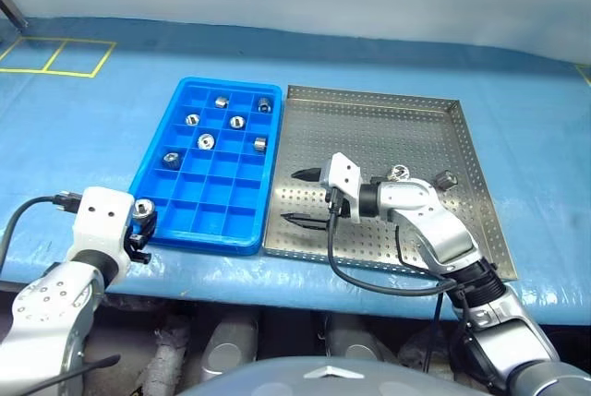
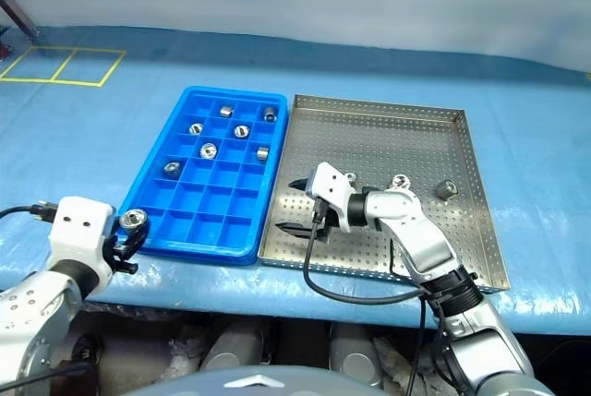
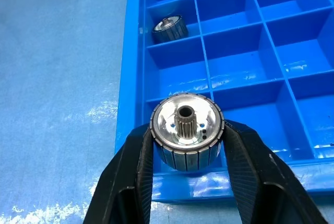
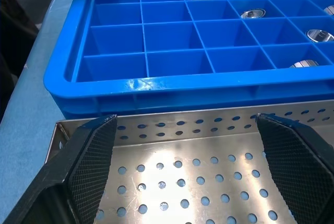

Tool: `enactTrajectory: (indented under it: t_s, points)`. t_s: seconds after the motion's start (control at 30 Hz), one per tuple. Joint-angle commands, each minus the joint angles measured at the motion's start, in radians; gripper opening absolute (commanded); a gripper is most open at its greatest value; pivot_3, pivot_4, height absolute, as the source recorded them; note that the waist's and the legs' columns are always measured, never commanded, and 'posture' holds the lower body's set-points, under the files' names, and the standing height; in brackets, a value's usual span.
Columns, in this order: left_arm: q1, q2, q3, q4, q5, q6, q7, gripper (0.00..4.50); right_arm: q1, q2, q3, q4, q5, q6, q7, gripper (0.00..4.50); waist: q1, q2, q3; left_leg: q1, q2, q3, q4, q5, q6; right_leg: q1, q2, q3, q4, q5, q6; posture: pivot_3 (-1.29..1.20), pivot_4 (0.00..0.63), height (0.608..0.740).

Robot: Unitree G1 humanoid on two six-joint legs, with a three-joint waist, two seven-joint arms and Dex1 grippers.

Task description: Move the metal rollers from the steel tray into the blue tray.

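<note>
The blue tray point(image 1: 212, 241) lies left of the steel tray point(image 1: 369, 93), their sides touching. Several metal rollers point(image 1: 237, 122) sit in the blue tray's far compartments. Three more rollers point(image 1: 399, 172) lie on the steel tray's perforated floor, behind my right arm. My left gripper point(image 3: 186, 132) is shut on one roller point(image 3: 186, 127), which is upright with its toothed centre hole facing the camera, just above the blue tray's near left corner point(image 1: 143, 209). My right gripper point(image 1: 295, 197) is open and holds nothing; it hangs low over the steel tray's left part, pointing at the blue tray's wall point(image 4: 182, 96).
Both trays rest on a blue table cover whose front edge point(image 1: 277, 285) runs just below them. Yellow tape lines point(image 1: 55, 56) mark the far left. My right arm's black cable point(image 1: 369, 283) loops over the steel tray's near rim.
</note>
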Motion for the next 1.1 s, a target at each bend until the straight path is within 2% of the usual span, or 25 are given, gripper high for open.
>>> enactTrajectory:
  t_s: [0.03, 0.17, 0.23, 0.33, 0.57, 0.73, 0.93, 1.1]
  points:
    - [-0.013, 0.005, 0.002, 0.023, 0.020, -0.026, 0.025, 1.67, -0.007, -0.006, -0.019, -0.031, 0.000, -0.011, 0.002, 4.50, -0.001, 0.000, 0.000, 0.000, 0.000, -0.001, 0.000, 0.000, -0.001, 0.000, 0.000, 0.000, 0.000, 0.000, 0.000, 0.08, 0.150, 0.740]
    - [-0.022, 0.009, 0.002, 0.051, 0.020, -0.033, 0.039, 1.67, 0.004, -0.012, -0.028, -0.041, 0.001, -0.007, -0.008, 4.50, -0.002, 0.000, 0.000, 0.000, 0.000, -0.004, 0.000, 0.000, -0.002, 0.001, 0.000, -0.003, 0.000, -0.002, -0.003, 0.07, 0.150, 0.740]
    - [-0.031, 0.012, 0.004, 0.068, 0.024, -0.035, 0.047, 2.41, 0.009, -0.014, -0.033, -0.045, 0.002, -0.005, -0.013, 4.50, -0.002, 0.000, 0.000, 0.000, 0.000, -0.005, 0.000, 0.000, -0.002, 0.001, 0.000, -0.005, 0.000, -0.002, -0.004, 0.06, 0.150, 0.740]
    - [-0.054, 0.008, -0.001, 0.078, 0.019, -0.036, 0.059, 3.28, 0.015, -0.017, -0.036, -0.052, 0.004, -0.004, -0.020, 4.50, -0.003, 0.000, 0.000, 0.000, 0.000, -0.007, 0.000, 0.000, -0.004, 0.001, 0.000, -0.007, 0.000, -0.003, -0.004, 0.06, 0.150, 0.740]
    - [-0.171, -0.049, -0.012, 0.080, -0.046, -0.125, 0.038, 3.28, 0.026, -0.019, -0.050, -0.068, 0.002, -0.001, -0.042, 4.50, -0.007, 0.000, 0.000, 0.000, 0.000, -0.009, 0.000, 0.001, -0.005, 0.002, 0.000, -0.009, 0.000, -0.003, -0.005, 0.01, 0.150, 0.740]
    - [-0.332, -0.113, -0.103, 0.179, -0.139, -0.269, -0.032, 3.28, 0.057, -0.035, -0.109, -0.107, 0.003, 0.013, -0.099, 4.50, -0.011, 0.000, 0.000, 0.000, 0.000, -0.009, 0.000, 0.001, -0.006, 0.003, -0.001, -0.009, 0.000, -0.002, -0.006, -0.06, 0.150, 0.740]
    - [-0.549, -0.095, -0.398, 0.497, -0.047, -0.391, -0.061, 3.28, 0.149, -0.070, -0.186, -0.199, 0.007, 0.047, -0.167, 4.50, -0.032, 0.001, 0.000, -0.001, -0.001, -0.008, 0.000, 0.002, -0.006, 0.003, 0.000, -0.009, 0.000, -0.001, -0.007, -0.18, 0.150, 0.740]
    - [-0.702, -0.128, -0.561, 0.739, 0.019, -0.457, -0.087, 3.28, 0.222, -0.081, -0.232, -0.273, 0.015, 0.072, -0.212, 4.50, -0.074, 0.001, 0.000, -0.001, -0.001, -0.006, 0.000, 0.000, -0.003, 0.003, 0.001, -0.007, 0.000, -0.001, -0.006, -0.27, 0.150, 0.740]
